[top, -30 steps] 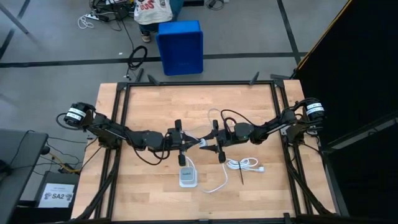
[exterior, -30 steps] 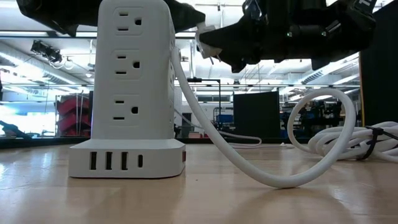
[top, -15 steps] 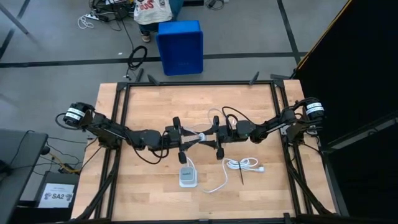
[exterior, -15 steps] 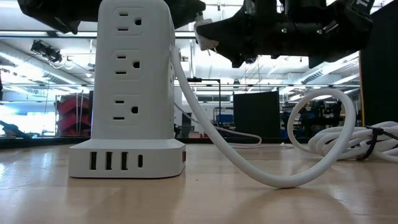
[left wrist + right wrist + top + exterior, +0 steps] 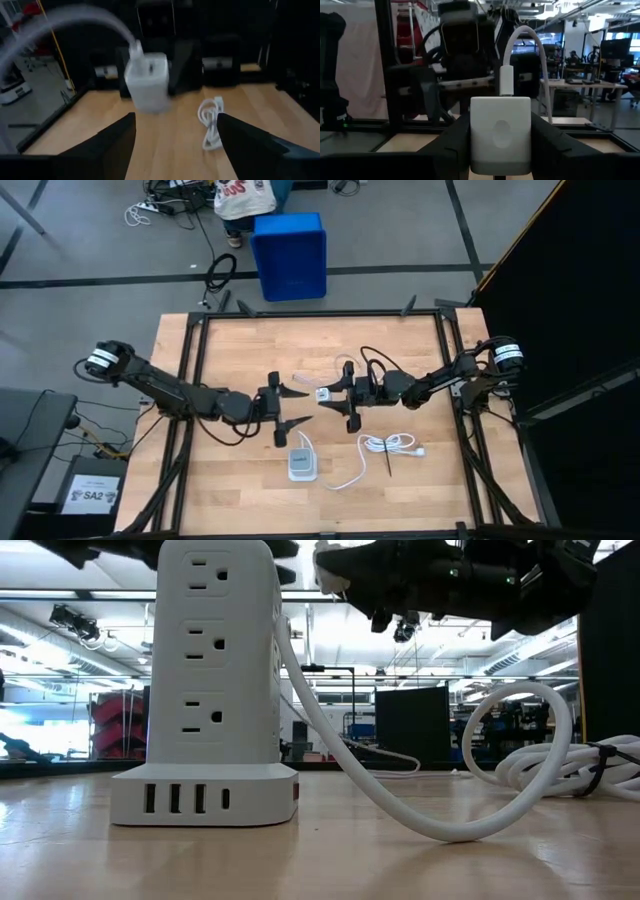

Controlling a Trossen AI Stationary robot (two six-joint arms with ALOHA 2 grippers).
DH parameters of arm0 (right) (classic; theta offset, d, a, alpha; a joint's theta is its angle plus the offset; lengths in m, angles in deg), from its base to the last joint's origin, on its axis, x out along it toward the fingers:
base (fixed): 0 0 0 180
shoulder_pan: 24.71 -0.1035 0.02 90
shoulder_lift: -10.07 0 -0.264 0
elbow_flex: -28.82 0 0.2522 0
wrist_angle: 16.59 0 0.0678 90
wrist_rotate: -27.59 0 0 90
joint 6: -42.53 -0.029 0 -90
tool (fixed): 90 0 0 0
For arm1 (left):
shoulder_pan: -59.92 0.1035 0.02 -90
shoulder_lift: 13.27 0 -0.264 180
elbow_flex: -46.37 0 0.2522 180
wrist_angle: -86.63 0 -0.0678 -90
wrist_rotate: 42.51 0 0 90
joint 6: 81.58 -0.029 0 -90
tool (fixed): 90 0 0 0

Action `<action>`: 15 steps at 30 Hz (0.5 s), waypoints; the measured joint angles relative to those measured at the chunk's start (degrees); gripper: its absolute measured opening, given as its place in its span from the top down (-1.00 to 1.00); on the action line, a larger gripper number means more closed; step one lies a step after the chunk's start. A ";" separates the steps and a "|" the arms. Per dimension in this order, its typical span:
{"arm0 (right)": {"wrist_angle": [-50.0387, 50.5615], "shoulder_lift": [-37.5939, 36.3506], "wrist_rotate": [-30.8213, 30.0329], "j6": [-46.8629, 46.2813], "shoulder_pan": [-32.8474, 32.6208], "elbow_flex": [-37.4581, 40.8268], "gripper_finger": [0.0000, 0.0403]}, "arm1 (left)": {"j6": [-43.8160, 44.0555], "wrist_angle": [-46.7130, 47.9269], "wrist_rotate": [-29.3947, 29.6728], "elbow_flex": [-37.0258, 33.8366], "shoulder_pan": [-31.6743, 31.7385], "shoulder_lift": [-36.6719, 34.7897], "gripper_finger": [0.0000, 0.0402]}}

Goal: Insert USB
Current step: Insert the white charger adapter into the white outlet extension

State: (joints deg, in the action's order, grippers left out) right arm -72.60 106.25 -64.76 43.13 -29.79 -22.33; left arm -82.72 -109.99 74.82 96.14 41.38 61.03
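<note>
My right gripper (image 5: 326, 397) is over the table's middle, shut on a small white charger block (image 5: 500, 132). The USB, a thin whitish cable (image 5: 534, 40), has its white plug (image 5: 506, 80) stuck into the block's face that points up. From there the cable arches up and falls away. My left gripper (image 5: 306, 406) faces the block from the table's left side. It is open, with a gap to the block (image 5: 147, 82) and nothing between its fingers. My right gripper pinches the charger block by two opposite sides (image 5: 476, 137) between its two fingers (image 5: 445, 145). The fingers come about level from the table's right side. The block is lifted clear of the table, its plugged face upward.
A white power strip tower (image 5: 300, 465) stands on the table nearer the front edge, below the two grippers. Its thick white cord (image 5: 400, 810) loops to a bundle with a black tie (image 5: 390, 444) on the right. A blue bin (image 5: 290, 255) stands on the floor beyond the table.
My left gripper has opened and let go at the block's plug end. It has drawn back toward the table's left edge and risen a little. The right gripper has kept the charger block and tipped its nose up slightly.
</note>
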 joint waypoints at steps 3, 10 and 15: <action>0.11 0.07 0.01 -0.40 0.00 0.08 0.44 | 0.36 1.68 0.73 -0.04 -1.20 0.00 -0.31; 1.05 0.11 7.91 -0.37 -0.01 0.13 0.44 | -3.57 -0.53 3.56 -0.01 -5.03 -0.11 -0.31; 4.03 0.15 15.14 -1.68 0.33 0.09 0.44 | -10.94 -5.67 3.54 0.09 -10.66 -0.18 -0.31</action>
State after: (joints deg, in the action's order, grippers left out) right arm -68.56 106.40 -49.62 41.46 -29.47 -22.23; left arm -93.66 -115.66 78.37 96.23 30.72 60.85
